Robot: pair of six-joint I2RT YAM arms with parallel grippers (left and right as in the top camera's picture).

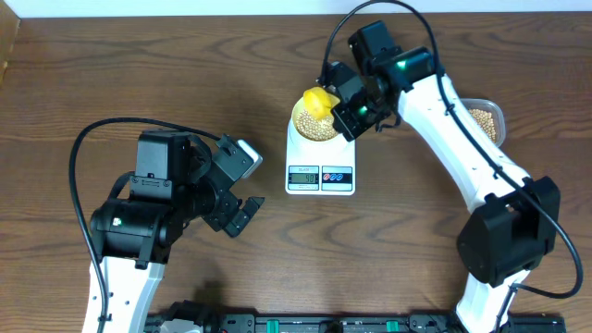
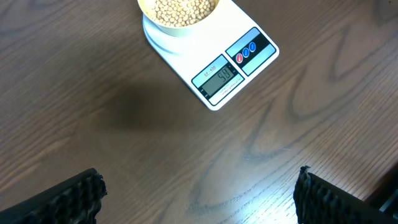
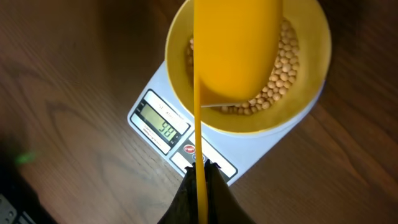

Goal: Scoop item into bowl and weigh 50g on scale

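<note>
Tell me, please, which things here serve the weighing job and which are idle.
In use: small round beige beans; round yellow-cream bowl; white digital kitchen scale; yellow plastic measuring spoon in right pincer; clear plastic tub.
Idle: left pincer, open.

From my left wrist camera I see the scale [image 2: 186, 59] at the top centre of the frame, set at a slant on the wood table [image 2: 124, 124]. The bowl [image 2: 177, 31] sits on it, cut off by the top edge and full of beans [image 2: 180, 11]. The display [image 2: 222, 78] is lit, its digits blurred, with the buttons [image 2: 246, 52] just beside it. My left gripper [image 2: 199, 186] stands wide, one of its fingers [image 2: 68, 199] in each lower corner, bare wood between.
</note>
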